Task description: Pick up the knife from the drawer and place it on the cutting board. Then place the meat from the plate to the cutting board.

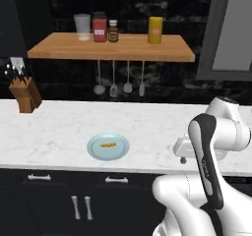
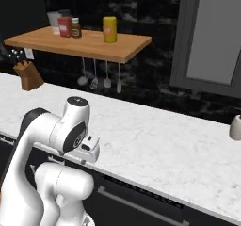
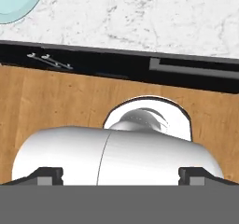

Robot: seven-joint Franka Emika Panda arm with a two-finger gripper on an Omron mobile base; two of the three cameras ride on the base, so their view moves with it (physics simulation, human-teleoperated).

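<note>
Where the arm folds low at the counter's front edge, gripper [image 3: 121, 176]: jaws spread wide with nothing between them; the two dark fingertips [image 3: 49, 175] stand far apart at the bottom of the hand view.
Arm [image 1: 209, 156]: white, bent over in front of the counter to the right of the plate, its hand at the counter's front edge.
Plate [image 1: 94, 151]: round, pale blue-green, flat on the white marble counter [image 1: 59, 127] near the front edge; its rim also cuts into the top left corner of the hand view.
Meat [image 1: 107, 144]: small orange-brown lump lying in the middle of the plate.
Drawers [image 1: 74, 179]: dark fronts under the counter, each with a pale bar handle [image 1: 116, 180]; both look shut from the left base view.
Cabinet doors [image 1: 54, 210]: dark, below the drawers, with two upright handles side by side.
Floor [image 3: 56, 101]: brown wood, below the dark cabinet front in the hand view.
Knife block [image 1: 25, 96]: brown wood, tilted, at the far left of the counter against the wall.
Shelf [image 1: 113, 48]: wooden, above the counter, carrying a pale cup [image 1: 82, 26], a red jar [image 1: 99, 27], a small brown bottle [image 1: 113, 31] and a yellow container [image 1: 155, 30].
Utensils [image 1: 120, 80]: four hanging in a row under the shelf.
Pale rounded object [image 2: 235, 126]: on the counter at the right edge of the right base view, too cropped to identify.
</note>
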